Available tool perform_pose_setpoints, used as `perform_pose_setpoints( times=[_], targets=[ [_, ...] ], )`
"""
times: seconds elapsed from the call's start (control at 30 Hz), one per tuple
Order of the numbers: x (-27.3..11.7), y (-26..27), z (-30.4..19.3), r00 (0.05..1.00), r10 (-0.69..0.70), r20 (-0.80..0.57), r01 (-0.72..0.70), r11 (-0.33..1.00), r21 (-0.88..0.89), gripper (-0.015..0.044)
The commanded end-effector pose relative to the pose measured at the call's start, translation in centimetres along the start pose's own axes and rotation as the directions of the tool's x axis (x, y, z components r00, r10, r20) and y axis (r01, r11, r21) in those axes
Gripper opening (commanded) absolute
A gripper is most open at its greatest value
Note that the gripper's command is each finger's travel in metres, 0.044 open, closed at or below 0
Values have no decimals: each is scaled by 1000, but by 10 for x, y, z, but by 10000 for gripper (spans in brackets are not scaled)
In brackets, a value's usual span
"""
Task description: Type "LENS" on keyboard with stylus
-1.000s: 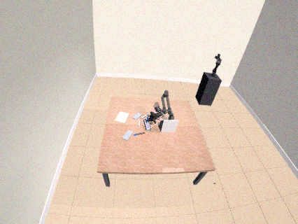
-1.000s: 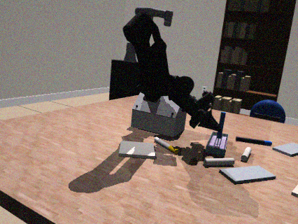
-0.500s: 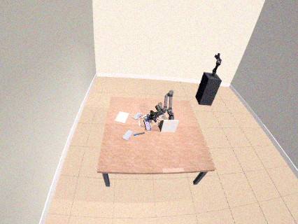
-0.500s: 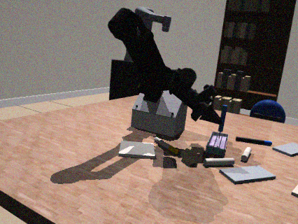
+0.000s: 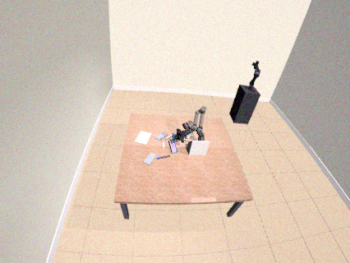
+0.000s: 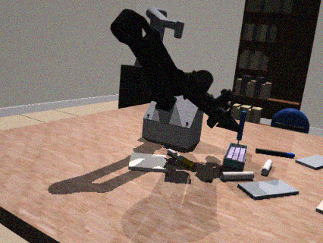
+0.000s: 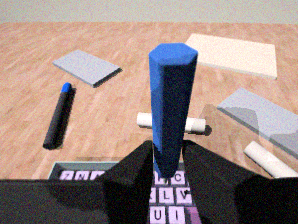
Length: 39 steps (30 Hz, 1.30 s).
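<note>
The blue stylus (image 5: 173,136) (image 6: 241,123) (image 7: 172,100) stands nearly upright in my gripper (image 6: 239,130) (image 7: 167,146), which is shut on it. The small keyboard (image 6: 233,165) (image 7: 80,166) lies under the stylus, with pale lilac keys in a dark teal case. In the exterior view the thin lower end of the stylus is over the keyboard's far end. In the wrist view L, V, U, I and C keys show near the fingers, which hide the keys around them. The stylus tip is hidden there, and I cannot tell whether it touches a key.
White cylinders (image 6: 236,175) (image 6: 267,167) (image 7: 145,120) and a grey slab (image 6: 268,188) (image 7: 265,117) lie near the keyboard. A black pen with a blue end (image 6: 273,153) (image 7: 59,117) and another grey slab (image 7: 87,66) lie on the other side. A yellow-and-white marker (image 6: 182,159) lies nearer the arm's base.
</note>
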State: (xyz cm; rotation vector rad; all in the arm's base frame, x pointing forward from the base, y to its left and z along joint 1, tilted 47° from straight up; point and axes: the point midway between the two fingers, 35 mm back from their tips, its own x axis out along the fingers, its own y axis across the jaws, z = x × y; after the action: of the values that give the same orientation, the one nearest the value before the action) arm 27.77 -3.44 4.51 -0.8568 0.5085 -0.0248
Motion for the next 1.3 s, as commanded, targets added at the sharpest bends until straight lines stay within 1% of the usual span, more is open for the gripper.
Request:
perform_pose_setpoints(
  times=[0.0,0.23,0.47,0.73,1.03,1.13,1.27],
  targets=[
    [3,-5,3,1000,1,5,-1,1000,-2,0],
    [12,-32,13,1000,-10,11,10,1000,1,0],
    [14,-32,11,1000,-11,11,11,1000,1,0],
    [20,-32,-5,1000,-12,11,12,1000,0,0],
    [20,-32,-5,1000,-12,11,12,1000,0,0],
    [21,-31,-6,1000,-11,11,11,1000,0,79],
    [23,-30,-6,1000,-10,10,10,1000,0,81]
  ],
)
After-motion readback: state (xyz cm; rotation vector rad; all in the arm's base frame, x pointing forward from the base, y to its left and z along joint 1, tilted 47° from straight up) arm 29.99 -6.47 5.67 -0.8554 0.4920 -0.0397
